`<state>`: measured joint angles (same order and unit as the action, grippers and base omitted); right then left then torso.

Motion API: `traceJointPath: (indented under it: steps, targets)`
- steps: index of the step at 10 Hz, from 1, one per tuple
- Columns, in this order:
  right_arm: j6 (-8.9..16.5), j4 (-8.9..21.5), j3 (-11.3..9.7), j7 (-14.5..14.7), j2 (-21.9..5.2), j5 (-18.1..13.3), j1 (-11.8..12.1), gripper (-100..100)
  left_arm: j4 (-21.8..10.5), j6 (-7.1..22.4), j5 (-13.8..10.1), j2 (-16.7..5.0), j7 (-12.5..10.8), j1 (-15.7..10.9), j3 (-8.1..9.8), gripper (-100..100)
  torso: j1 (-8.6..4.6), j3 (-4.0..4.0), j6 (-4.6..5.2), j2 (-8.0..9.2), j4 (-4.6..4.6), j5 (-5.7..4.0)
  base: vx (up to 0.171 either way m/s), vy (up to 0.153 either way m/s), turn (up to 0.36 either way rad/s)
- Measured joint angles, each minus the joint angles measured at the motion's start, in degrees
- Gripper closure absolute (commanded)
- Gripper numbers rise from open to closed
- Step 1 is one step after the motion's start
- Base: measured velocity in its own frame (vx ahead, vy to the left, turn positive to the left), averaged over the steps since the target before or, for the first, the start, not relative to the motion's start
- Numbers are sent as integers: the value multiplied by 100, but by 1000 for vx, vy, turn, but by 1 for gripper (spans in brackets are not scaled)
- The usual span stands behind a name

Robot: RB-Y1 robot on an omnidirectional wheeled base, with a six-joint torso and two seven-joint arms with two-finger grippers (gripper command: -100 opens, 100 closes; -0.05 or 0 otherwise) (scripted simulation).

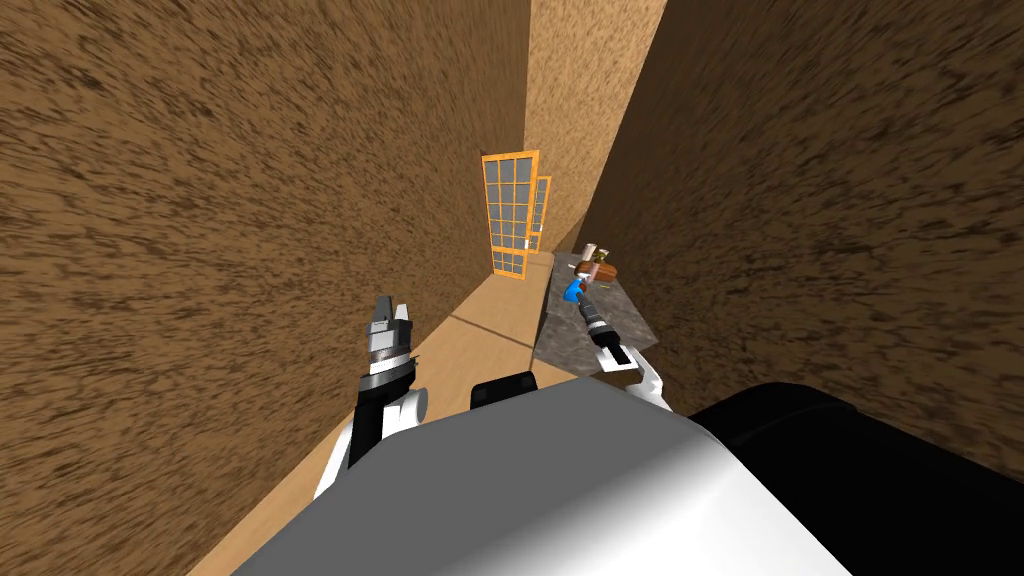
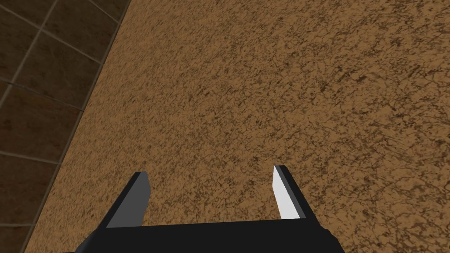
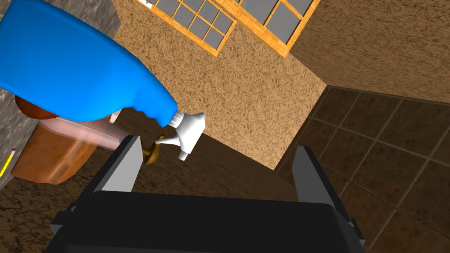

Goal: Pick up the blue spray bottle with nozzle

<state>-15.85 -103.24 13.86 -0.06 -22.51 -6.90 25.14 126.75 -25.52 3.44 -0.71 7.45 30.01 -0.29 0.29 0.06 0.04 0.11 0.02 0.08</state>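
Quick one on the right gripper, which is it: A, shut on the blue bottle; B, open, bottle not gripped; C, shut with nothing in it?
B: the right gripper has its fingers standing wide apart, and the bottle sits ahead of them, pressed by neither.

A grey counter [image 1: 568, 345] runs along the right wall. On its far half is a blue bottle [image 1: 572, 291], and the right gripper [image 1: 581, 302] is just at the bottle's near side, with the arm stretched over the counter. Beyond the bottle sits a brown box [image 1: 598, 268]. Past the counter's far end stands an orange-framed door [image 1: 511, 213]. Left of the counter, the left gripper [image 1: 391, 312] is over the wood floor [image 1: 470, 350].
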Motion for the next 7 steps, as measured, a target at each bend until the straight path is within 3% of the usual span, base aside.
traceJointPath:
  steps: [4, 5, 7]
  targets:
    - [380, 561, 163, 145, -352, -42, -67, -100, 0, 0, 0, 0, 0, 0, 0, 0, 2, -4, 0, -7, -1, 1, 12, 79, 110]
    - [364, 745, 160, 187, -333, -63, -108, -100, 0, 0, 0, -1, 0, 0, 1, 0, -17, -1, 1, -2, -1, -4, 12, 73, 230]
    - [457, 1081, 259, 223, -578, -51, -162, -100, 0, 0, 0, 0, 0, 0, 0, 0, -7, -3, 0, -4, -1, -1, 4, 53, 63]
